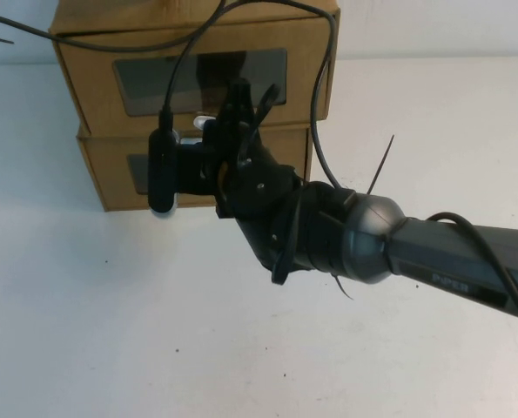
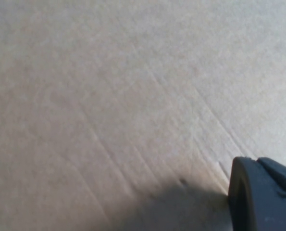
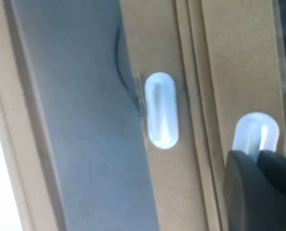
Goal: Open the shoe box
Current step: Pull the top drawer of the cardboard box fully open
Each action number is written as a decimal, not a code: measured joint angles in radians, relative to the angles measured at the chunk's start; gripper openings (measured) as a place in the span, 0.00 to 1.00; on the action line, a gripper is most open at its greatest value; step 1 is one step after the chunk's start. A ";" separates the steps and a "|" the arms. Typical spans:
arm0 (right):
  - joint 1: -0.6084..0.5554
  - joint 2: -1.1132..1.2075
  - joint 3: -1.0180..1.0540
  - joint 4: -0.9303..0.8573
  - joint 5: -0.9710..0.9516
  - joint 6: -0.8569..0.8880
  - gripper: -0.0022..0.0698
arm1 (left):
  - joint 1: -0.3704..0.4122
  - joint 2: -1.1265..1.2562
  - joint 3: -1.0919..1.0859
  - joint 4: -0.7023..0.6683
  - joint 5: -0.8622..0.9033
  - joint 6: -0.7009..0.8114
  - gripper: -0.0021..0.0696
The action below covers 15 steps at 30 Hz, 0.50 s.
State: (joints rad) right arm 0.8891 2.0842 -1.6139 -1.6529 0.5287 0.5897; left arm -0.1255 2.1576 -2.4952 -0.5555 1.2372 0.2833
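Above white table, right end effector clamps shoe box tab; left end effector, against cardboard, unclear.

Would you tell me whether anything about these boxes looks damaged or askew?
Nothing stands out: the upper shoe box sits on the lower shoe box, both intact. The right gripper pinches a clear tab; the left gripper faces plain cardboard.

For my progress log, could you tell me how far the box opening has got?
Done: right gripper is at the stacked boxes. In hand: it is shut on a white pull tab. To do: pulling; both fronts look closed. Left gripper sits against cardboard.
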 joint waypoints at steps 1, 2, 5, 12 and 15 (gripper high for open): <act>0.002 -0.010 0.015 0.000 -0.002 0.000 0.04 | -0.001 0.000 0.000 -0.002 0.000 0.000 0.02; 0.005 -0.021 0.030 0.002 0.000 0.000 0.04 | -0.002 0.000 0.000 -0.002 0.002 0.000 0.02; 0.019 -0.042 0.078 0.035 0.002 0.010 0.02 | -0.002 0.000 -0.002 0.004 0.000 0.000 0.02; 0.043 -0.090 0.134 0.054 0.004 0.018 0.01 | -0.002 0.000 -0.002 0.006 0.000 0.000 0.02; 0.043 -0.094 0.136 0.049 0.004 0.026 0.01 | -0.002 0.000 -0.002 0.006 0.000 0.000 0.02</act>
State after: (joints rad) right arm 0.9325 1.9903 -1.4782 -1.6039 0.5323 0.6158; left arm -0.1277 2.1576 -2.4969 -0.5498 1.2370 0.2833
